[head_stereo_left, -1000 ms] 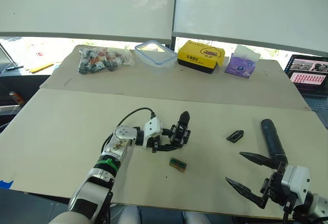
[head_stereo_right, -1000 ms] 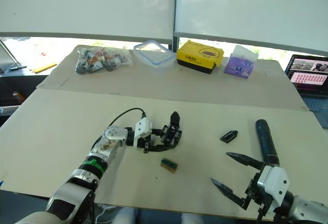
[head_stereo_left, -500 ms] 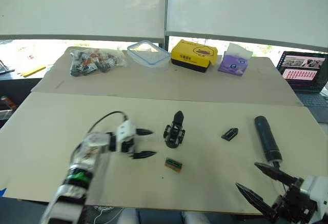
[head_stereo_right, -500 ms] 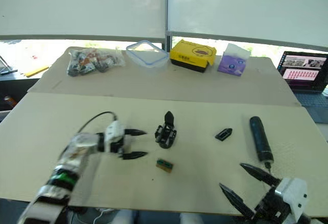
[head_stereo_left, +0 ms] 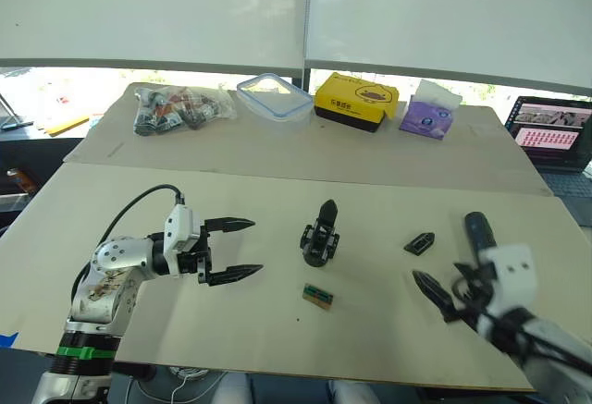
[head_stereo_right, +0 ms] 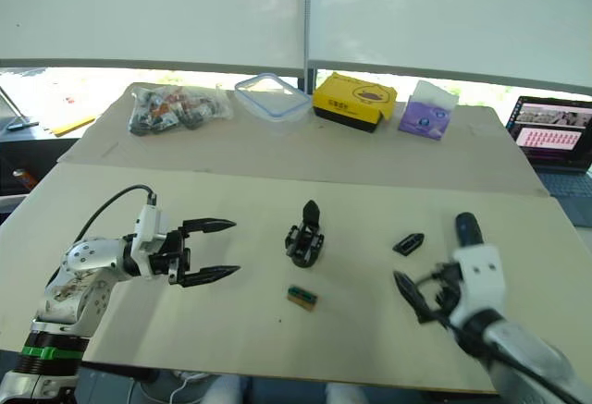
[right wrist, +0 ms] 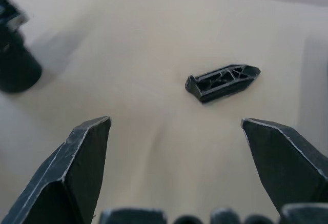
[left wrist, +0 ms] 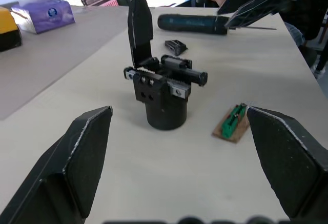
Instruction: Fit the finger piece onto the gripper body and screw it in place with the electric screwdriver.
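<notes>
Standing upright at centre of the left eye view, the gripper body (head_stereo_left: 320,237) sits on the table (head_stereo_left: 277,191) w/ its one finger pointing up; a green-and-brown block (head_stereo_left: 318,296) lies just below it. Left gripper (head_stereo_left: 240,249) is at centre-left, fingers spread wide, empty, apart from the body. Finger piece (head_stereo_left: 421,242) lies flat at centre-right, near the electric screwdriver (head_stereo_left: 475,228), which is partly hidden by the right gripper (head_stereo_left: 442,298) at lower right. Along the top edge: bag of parts (head_stereo_left: 178,108), clear container (head_stereo_left: 274,96), yellow box (head_stereo_left: 358,102), purple tissue pack (head_stereo_left: 429,115); laptop (head_stereo_left: 549,131) at right edge. Left wrist view: body at centre between the wide-apart fingers (left wrist: 82,152), block to its right, screwdriver lying across the upper part, finger piece just in front of it. Right wrist view: finger piece at upper right of centre, flat on the table, between the wide-apart fingers (right wrist: 77,162), untouched; body's base at left edge.
</notes>
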Robot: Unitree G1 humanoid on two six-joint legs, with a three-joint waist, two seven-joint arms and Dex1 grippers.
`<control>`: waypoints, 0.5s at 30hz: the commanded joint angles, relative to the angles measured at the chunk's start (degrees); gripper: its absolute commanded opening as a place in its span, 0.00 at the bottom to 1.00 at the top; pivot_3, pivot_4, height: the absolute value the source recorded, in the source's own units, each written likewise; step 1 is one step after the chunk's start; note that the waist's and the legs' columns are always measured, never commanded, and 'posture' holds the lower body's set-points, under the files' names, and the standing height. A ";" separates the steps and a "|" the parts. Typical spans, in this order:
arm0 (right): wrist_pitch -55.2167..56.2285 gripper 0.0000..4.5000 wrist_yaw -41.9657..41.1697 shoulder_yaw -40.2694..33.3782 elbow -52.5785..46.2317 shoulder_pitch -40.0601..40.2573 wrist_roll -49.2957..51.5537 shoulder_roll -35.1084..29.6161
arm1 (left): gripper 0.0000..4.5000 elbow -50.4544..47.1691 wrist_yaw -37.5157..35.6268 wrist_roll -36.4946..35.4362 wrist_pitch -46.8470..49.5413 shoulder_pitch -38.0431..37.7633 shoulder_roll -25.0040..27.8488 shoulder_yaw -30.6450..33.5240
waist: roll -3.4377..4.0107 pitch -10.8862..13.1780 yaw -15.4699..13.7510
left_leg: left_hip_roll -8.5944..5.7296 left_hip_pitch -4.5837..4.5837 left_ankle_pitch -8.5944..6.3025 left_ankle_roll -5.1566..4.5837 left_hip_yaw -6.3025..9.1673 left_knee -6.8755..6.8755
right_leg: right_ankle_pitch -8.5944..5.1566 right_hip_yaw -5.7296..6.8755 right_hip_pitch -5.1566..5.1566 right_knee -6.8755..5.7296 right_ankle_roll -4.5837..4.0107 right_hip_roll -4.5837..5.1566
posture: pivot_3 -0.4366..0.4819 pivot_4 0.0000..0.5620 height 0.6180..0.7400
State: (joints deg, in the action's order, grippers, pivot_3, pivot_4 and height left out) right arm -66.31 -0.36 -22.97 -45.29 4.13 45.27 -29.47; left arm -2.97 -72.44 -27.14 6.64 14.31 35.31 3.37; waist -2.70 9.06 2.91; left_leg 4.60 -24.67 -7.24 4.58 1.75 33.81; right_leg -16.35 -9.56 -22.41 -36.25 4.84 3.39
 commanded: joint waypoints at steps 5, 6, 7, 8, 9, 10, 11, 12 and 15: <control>-20.18 1.00 18.89 -2.96 8.76 -21.26 -10.56 15.42 | 0.98 -7.09 3.06 -1.76 1.86 -2.46 -1.47 -1.09 | 0.06 -0.02 -0.41 | -0.01 -0.70 0.04 -0.09 0.04 -0.03 | 0.29 0.00 -0.66 -0.12 0.03 -0.04 | 0.48 0.27 1.00; -21.55 1.00 20.20 -3.93 9.63 -23.23 -12.41 17.71 | 0.98 -7.95 3.33 -1.92 2.15 -3.10 -1.50 -1.17 | 0.06 -0.02 -0.48 | -0.06 -0.92 0.04 -0.09 0.06 0.00 | 0.41 0.00 -0.83 -0.27 0.44 -0.05 | 0.48 0.27 1.00; -22.76 1.00 20.90 -4.67 10.20 -24.74 -13.96 19.33 | 0.98 -8.48 3.50 -2.01 2.38 -3.47 -1.51 -1.23 | 0.07 -0.02 -0.46 | -0.08 -0.96 0.03 -0.11 0.07 0.03 | 0.36 0.01 -0.89 -0.45 0.50 -0.03 | 0.48 0.27 1.00; -23.80 1.00 21.67 -4.56 10.81 -26.26 -15.90 20.30 | 0.98 -9.06 3.64 -2.20 2.59 -4.04 -1.46 -1.18 | 0.08 -0.01 -0.48 | -0.08 -0.96 -0.01 -0.16 0.07 0.02 | 0.34 0.01 -0.91 -0.50 0.52 -0.04 | 0.48 0.27 1.00; -24.60 1.00 21.94 -4.19 11.28 -27.37 -17.45 20.72 | 0.98 -9.47 3.71 -2.33 2.69 -4.50 -1.39 -1.11 | 0.09 -0.01 -0.42 | -0.08 -0.97 -0.01 -0.16 0.08 -0.01 | 0.32 0.04 -0.96 -0.55 0.51 -0.04 | 0.48 0.27 1.00; -24.26 1.00 22.12 -3.56 11.59 -28.06 -18.88 20.80 | 0.98 -9.69 3.78 -2.40 2.69 -4.80 -1.27 -1.08 | 0.12 0.01 -0.32 | -0.08 -0.95 -0.01 -0.16 0.08 -0.02 | 0.31 0.05 -0.97 -0.58 0.49 -0.04 | 0.48 0.27 1.00; -24.01 1.00 22.22 -3.14 11.90 -28.66 -20.31 20.99 | 0.98 -9.83 3.89 -2.47 2.67 -5.04 -1.16 -1.07 | 0.15 0.02 -0.24 | -0.08 -0.95 -0.01 -0.16 0.08 -0.01 | 0.30 0.05 -0.98 -0.62 0.48 -0.05 | 0.48 0.27 1.00; -23.88 1.00 22.05 -2.95 12.03 -29.05 -21.48 21.22 | 0.98 -9.91 4.00 -2.52 2.65 -5.16 -1.07 -1.08 | 0.17 0.03 -0.19 | -0.08 -0.93 0.00 -0.16 0.08 0.02 | 0.30 0.05 -0.98 -0.62 0.47 -0.04 | 0.48 0.27 1.00; -22.80 1.00 22.45 -3.35 13.25 -30.43 -25.10 23.50 | 0.98 -10.69 4.60 -2.85 2.89 -5.67 -0.75 -0.88 | 0.17 0.03 0.10 | -0.07 -0.89 0.03 -0.22 0.08 0.06 | 0.30 0.05 -0.96 -0.64 0.46 -0.05 | 0.48 0.27 1.00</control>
State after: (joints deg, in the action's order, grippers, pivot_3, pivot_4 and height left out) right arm -90.15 21.59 -25.62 -31.52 -24.92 22.07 -6.48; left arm -11.12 -68.16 -29.21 9.12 8.53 34.09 1.85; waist -2.53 9.09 3.01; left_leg 4.53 -25.55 -7.18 4.32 1.82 33.88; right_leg -16.04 -9.51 -23.37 -36.90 5.29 3.34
